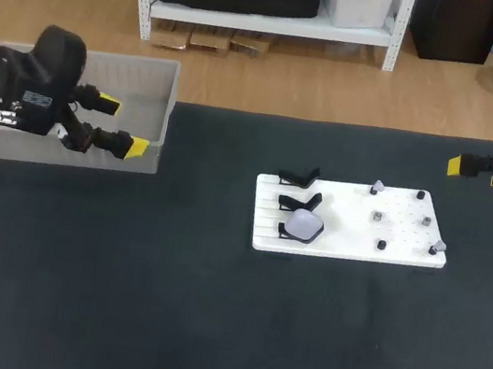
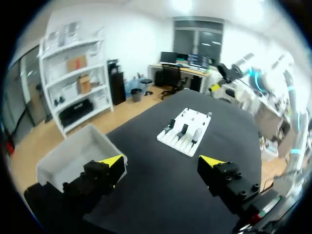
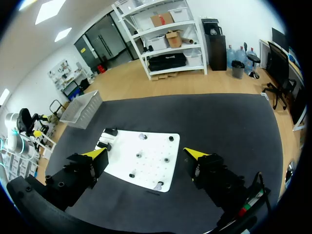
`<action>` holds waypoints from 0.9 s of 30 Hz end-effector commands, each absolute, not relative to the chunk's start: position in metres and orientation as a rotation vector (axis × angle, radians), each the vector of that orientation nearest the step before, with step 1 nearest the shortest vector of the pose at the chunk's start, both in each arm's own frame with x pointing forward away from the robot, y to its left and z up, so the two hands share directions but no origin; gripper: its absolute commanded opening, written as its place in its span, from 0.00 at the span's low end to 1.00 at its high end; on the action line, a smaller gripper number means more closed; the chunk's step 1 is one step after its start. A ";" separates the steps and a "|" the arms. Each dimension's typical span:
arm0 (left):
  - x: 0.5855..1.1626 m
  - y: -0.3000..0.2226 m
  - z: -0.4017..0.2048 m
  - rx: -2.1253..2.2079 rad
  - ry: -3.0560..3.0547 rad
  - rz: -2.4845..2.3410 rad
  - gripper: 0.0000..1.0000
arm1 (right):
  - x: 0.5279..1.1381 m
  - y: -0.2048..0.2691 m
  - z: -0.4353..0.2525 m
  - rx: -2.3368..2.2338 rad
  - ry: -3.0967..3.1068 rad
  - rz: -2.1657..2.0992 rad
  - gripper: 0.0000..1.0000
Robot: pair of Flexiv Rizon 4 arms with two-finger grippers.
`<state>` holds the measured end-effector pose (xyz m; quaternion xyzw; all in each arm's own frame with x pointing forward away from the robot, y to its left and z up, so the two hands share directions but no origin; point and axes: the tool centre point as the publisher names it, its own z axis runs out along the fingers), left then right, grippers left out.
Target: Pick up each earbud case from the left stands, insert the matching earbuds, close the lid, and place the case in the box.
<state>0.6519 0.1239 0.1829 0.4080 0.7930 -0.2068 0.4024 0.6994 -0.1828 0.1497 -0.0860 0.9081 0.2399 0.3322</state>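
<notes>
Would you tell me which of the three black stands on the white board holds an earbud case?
The stand nearest the robot: a pale rounded case sits on it, while the middle stand and the far stand are bare.

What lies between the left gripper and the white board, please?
Past the box wall by the left gripper, only bare table up to the board; the head view shows it.
</notes>
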 end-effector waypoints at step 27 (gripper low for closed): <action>0.653 0.015 0.110 1.545 1.554 -0.619 1.00 | 0.700 -0.183 0.149 -0.227 2.372 0.630 1.00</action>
